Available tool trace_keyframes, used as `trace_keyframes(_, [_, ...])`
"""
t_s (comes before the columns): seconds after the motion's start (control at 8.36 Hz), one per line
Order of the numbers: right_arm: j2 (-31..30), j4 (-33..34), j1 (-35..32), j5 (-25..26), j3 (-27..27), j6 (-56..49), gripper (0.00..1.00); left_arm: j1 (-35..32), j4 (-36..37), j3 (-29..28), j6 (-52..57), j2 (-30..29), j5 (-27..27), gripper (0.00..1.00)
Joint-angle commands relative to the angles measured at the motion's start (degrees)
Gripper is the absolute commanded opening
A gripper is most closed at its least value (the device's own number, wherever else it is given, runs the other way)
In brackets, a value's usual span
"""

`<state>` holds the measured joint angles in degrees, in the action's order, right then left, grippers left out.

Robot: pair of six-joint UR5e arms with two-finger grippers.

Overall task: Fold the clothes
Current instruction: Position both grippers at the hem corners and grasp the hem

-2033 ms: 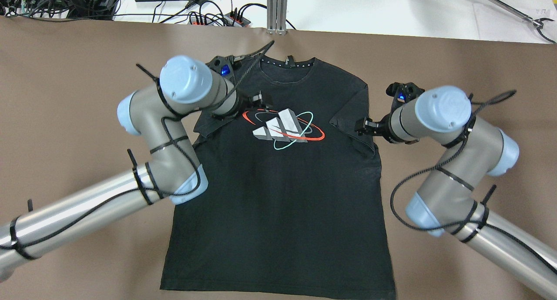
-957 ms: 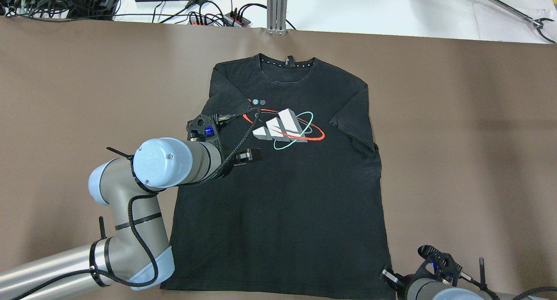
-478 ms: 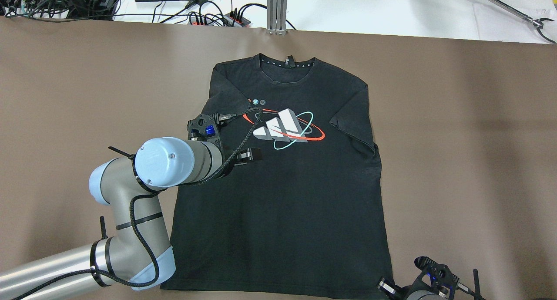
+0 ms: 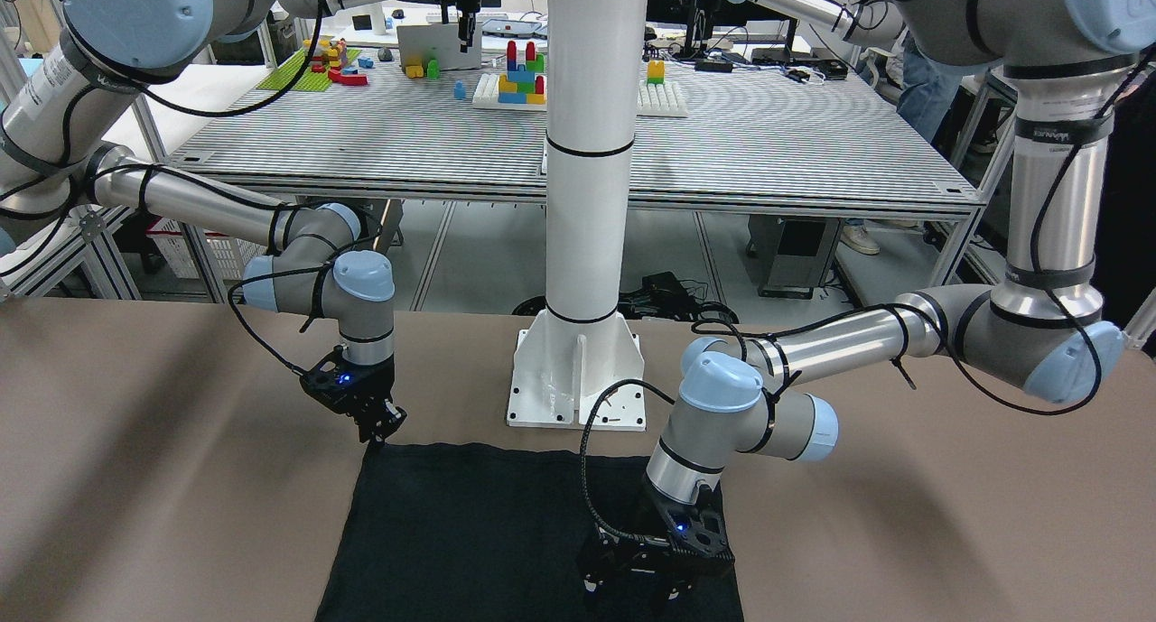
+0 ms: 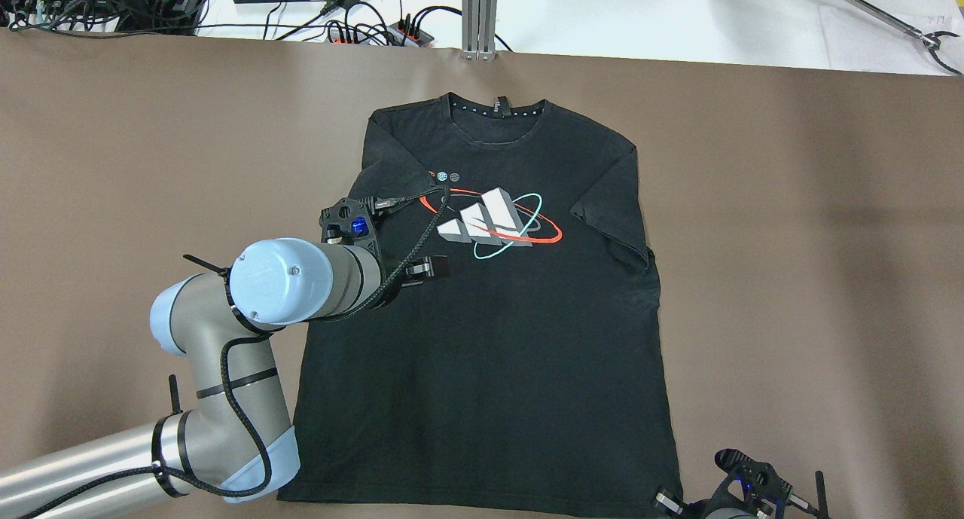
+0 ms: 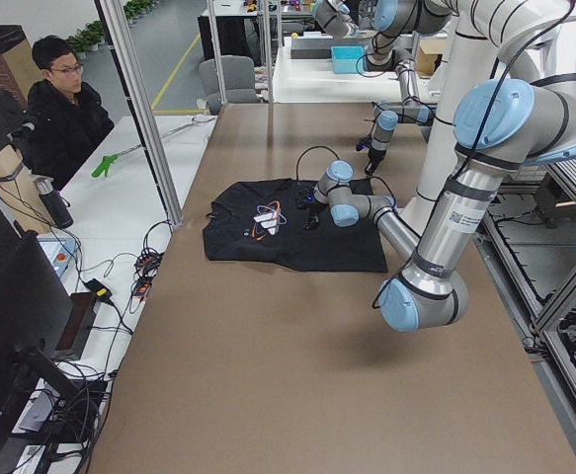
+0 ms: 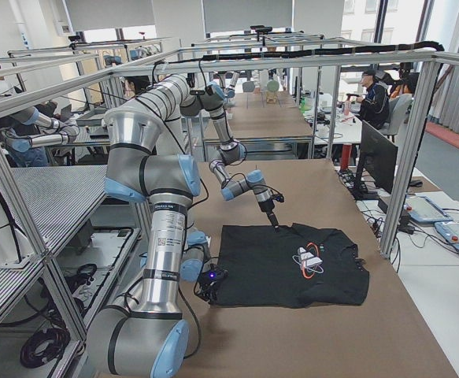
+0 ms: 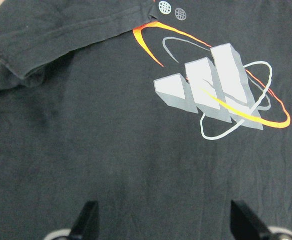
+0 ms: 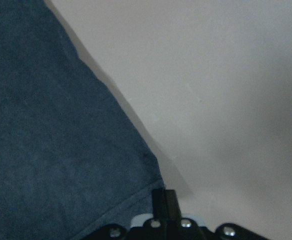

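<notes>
The clothes point(image 5: 489, 338) are a black T-shirt with a printed chest logo. It lies flat on the brown table point(image 5: 791, 240), collar at the far side and both sleeves folded inward. My left gripper point(image 5: 433, 267) hovers open over the shirt's left chest. Its fingers point(image 8: 88, 220) stand wide apart above the bare fabric point(image 8: 110, 150). My right gripper point(image 4: 379, 432) points down at the shirt's near right hem corner. In the right wrist view the right gripper point(image 9: 163, 200) is closing, with the hem corner point(image 9: 151, 175) at its tips.
Cables and power strips point(image 5: 361, 29) lie along the far edge beside a metal post point(image 5: 480, 14). The robot's white pedestal point(image 4: 578, 369) stands just behind the shirt's hem. A person point(image 6: 65, 109) sits off the far side. Brown tabletop shows left and right of the shirt.
Earlier both grippers were at the sleeves. Both have since drawn back toward the robot, the left to mid-shirt and the right to the near right hem corner, still creeping nearer.
</notes>
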<state>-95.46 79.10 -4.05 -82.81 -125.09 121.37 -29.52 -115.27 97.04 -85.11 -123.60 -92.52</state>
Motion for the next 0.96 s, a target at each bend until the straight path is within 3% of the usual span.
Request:
trace_keyframes(0.0, [-0.43, 0.00, 0.19, 0.46, -1.38, 0.01, 0.00, 0.08, 0.48, 2.61, -3.81, 3.51, -0.11, 0.92])
trace_keyframes(0.12, [-0.61, 0.00, 0.10, 0.46, -1.47, -0.26, 0.00, 2.08, 1.09, 5.50, -5.14, 7.37, -0.03, 0.91])
trace_keyframes(0.48, [-0.87, 0.00, 0.10, -0.42, -3.58, -0.61, 0.00, 7.00, 2.14, 21.47, -10.51, 26.33, -0.11, 0.91])
trace_keyframes(0.72, [-0.70, 0.00, 0.10, -0.51, -3.67, -0.70, 0.00, 14.62, 2.24, 23.89, -16.64, 31.91, 5.29, 0.83])
trace_keyframes(0.84, [-0.61, 0.00, 0.10, -0.51, -3.67, -0.61, 0.00, 17.54, 2.24, 23.98, -19.28, 32.97, 6.38, 0.74])
